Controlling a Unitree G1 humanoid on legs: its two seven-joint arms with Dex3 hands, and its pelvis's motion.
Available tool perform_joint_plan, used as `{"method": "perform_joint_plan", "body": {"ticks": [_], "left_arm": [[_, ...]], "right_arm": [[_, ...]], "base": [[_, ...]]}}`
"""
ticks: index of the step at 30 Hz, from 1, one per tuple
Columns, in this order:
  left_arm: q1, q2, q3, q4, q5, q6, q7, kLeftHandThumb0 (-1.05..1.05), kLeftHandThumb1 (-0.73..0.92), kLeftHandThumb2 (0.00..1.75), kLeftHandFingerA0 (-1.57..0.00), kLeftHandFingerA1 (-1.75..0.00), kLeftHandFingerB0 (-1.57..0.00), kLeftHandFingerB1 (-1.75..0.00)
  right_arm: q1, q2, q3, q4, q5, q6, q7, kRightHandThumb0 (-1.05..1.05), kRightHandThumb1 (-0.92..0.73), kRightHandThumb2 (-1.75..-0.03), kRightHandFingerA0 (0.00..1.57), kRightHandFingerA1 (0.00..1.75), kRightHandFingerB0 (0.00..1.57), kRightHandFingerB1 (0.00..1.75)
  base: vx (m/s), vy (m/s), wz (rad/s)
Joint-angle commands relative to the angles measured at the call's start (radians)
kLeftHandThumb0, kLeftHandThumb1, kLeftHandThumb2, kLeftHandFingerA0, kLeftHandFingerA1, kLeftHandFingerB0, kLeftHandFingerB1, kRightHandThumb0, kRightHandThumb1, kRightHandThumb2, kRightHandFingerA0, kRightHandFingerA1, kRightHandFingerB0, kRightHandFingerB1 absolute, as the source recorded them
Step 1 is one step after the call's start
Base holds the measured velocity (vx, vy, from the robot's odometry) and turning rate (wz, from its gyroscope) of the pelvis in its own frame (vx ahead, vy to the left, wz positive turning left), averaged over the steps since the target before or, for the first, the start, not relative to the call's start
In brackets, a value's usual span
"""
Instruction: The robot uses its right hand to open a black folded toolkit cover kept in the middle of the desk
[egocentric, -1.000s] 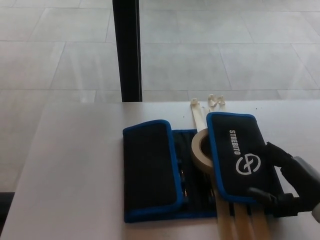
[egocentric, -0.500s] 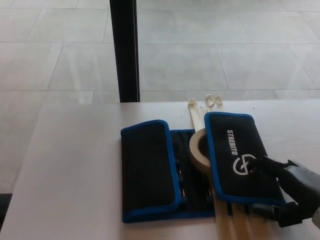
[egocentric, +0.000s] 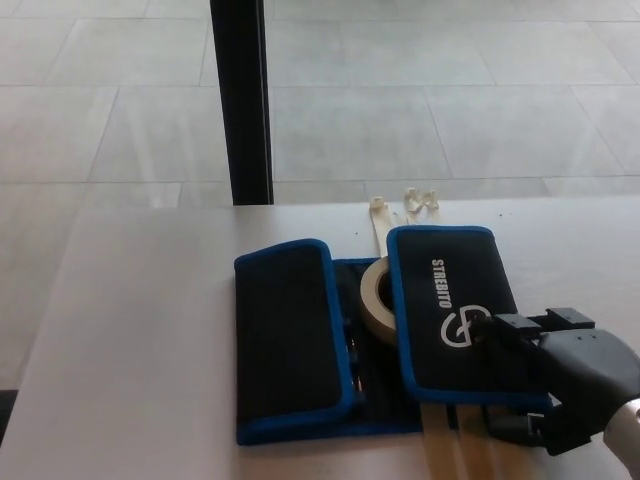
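Note:
The black toolkit cover (egocentric: 345, 385) with blue trim lies in the middle of the white desk (egocentric: 130, 340). Its left flap (egocentric: 285, 335) is folded flat over the kit's left part. Its right flap (egocentric: 450, 300), printed with a white logo, is folded inward and rests on a roll of beige tape (egocentric: 373, 300). My right hand (egocentric: 570, 370) comes in from the lower right. One finger (egocentric: 500, 326) lies on top of the right flap near the logo, and another (egocentric: 520, 425) is at its lower edge, with the hand open. The left hand does not show.
White cable ties (egocentric: 405, 205) stick out past the kit's far edge, and pale strips (egocentric: 450, 450) run out under its near edge. A black pillar (egocentric: 240, 100) stands behind the desk on the tiled floor. The desk's far edge runs just behind the kit.
The camera has shifted, sliding the whole picture left. My right hand has turned and come down a little at the right flap, which still covers part of the tape roll.

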Motion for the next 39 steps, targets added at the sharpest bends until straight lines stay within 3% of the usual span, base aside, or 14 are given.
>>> {"method": "perform_joint_plan", "body": {"ticks": [1,14,15,16,17,22,30,31,32,33,35,37,38,39], "left_arm": [[-0.002,0.021,-0.005,-0.005,0.0,0.015,-0.006,-0.96,0.92,0.77,-0.18,-0.52,-0.19,-0.36],[-0.015,0.016,-0.009,0.003,0.0,0.019,-0.002,-0.96,0.92,0.77,-0.26,-0.51,-0.2,-0.35],[-0.016,0.017,-0.011,0.002,0.001,0.016,-0.002,-0.89,0.75,1.16,-0.23,-0.57,-0.18,-0.48],[-0.015,0.018,-0.013,0.001,0.003,0.012,-0.003,-0.89,0.75,1.16,-0.23,-0.57,-0.18,-0.48],[-0.016,0.018,-0.017,0.002,0.007,0.01,-0.003,-0.93,0.92,0.75,-0.26,-0.51,-0.24,-0.37],[-0.024,0.02,-0.025,0.004,0.013,0.012,0.004,-0.96,0.92,0.78,-0.29,-0.5,-0.25,-0.35],[-0.031,0.02,-0.03,0.0,0.009,0.019,0.004,-0.96,0.92,0.78,-0.28,-0.5,-0.25,-0.35],[-0.032,0.022,-0.033,-0.001,0.013,0.02,0.004,-0.94,0.92,0.79,-0.27,-0.49,-0.25,-0.35],[-0.032,0.026,-0.034,-0.005,0.013,0.024,0.003,-0.93,0.92,0.77,-0.24,-0.5,-0.23,-0.36],[-0.032,0.027,-0.035,-0.004,0.014,0.022,0.003,-0.99,0.86,0.87,-0.27,-0.52,-0.23,-0.38],[-0.029,0.026,-0.027,-0.002,0.006,0.014,-0.004,-0.95,0.91,0.78,-0.24,-0.5,-0.23,-0.36],[-0.029,0.026,-0.024,-0.002,0.003,0.015,-0.005,-0.95,0.91,0.78,-0.24,-0.5,-0.23,-0.36],[-0.029,0.025,-0.025,0.0,0.005,0.019,-0.002,-0.95,0.92,0.78,-0.25,-0.5,-0.23,-0.35],[-0.03,0.025,-0.024,0.002,0.004,0.021,-0.005,-0.95,0.92,0.77,-0.25,-0.51,-0.22,-0.35]], "right_arm": [[-0.004,-0.007,0.004,-0.012,-0.059,-0.03,-0.004,-0.49,-0.67,-0.61,0.19,0.5,0.31,0.32],[0.011,0.092,-0.001,0.105,-0.2,0.099,-0.284,-0.49,-0.64,-0.59,0.24,0.62,0.34,0.4],[0.007,0.102,-0.001,0.122,-0.205,0.103,-0.306,-0.47,-0.64,-0.6,0.21,0.59,0.32,0.4],[0.003,0.116,0.0,0.145,-0.21,0.109,-0.337,-0.47,-0.64,-0.6,0.21,0.59,0.32,0.4],[0.002,0.125,0.0,0.151,-0.214,0.123,-0.349,-0.46,-0.64,-0.6,0.17,0.55,0.31,0.38],[-0.013,0.164,0.002,0.21,-0.24,0.144,-0.468,-0.45,-0.65,-0.61,0.13,0.49,0.34,0.34],[-0.032,0.208,0.024,0.283,-0.288,0.167,-0.625,-0.37,-0.67,-0.59,0.44,0.56,0.41,0.35],[-0.035,0.201,0.032,0.291,-0.302,0.163,-0.653,-0.42,-0.52,-0.85,0.52,0.68,0.36,0.51],[-0.039,0.199,0.04,0.301,-0.318,0.17,-0.679,-0.35,-0.66,-0.6,0.59,0.66,0.44,0.38],[-0.041,0.199,0.044,0.309,-0.323,0.173,-0.694,-0.33,-0.66,-0.6,0.63,0.67,0.45,0.39],[-0.037,0.187,0.04,0.308,-0.316,0.15,-0.7,-0.31,-0.72,-0.62,0.73,1.12,0.48,0.4],[-0.039,0.186,0.042,0.315,-0.316,0.146,-0.714,-0.31,-0.72,-0.62,0.73,1.12,0.48,0.4],[-0.034,0.177,0.035,0.303,-0.299,0.109,-0.716,-0.32,-0.77,-0.67,0.79,1.43,0.52,0.43],[-0.032,0.175,0.031,0.302,-0.29,0.086,-0.731,-0.31,-0.78,-0.68,0.79,1.53,0.56,0.44]], "base": [[0.0,0.0,0.0],[0.0,0.0,0.0],[0.0,0.0,0.0],[0.0,0.0,0.0],[0.0,0.0,0.0],[0.0,0.0,0.0],[0.0,0.0,0.0],[0.0,0.0,0.0],[0.0,0.0,0.0],[0.0,0.0,0.0],[0.0,0.0,0.0],[0.0,0.0,0.0],[0.0,0.0,0.0],[0.0,0.0,0.0]]}}
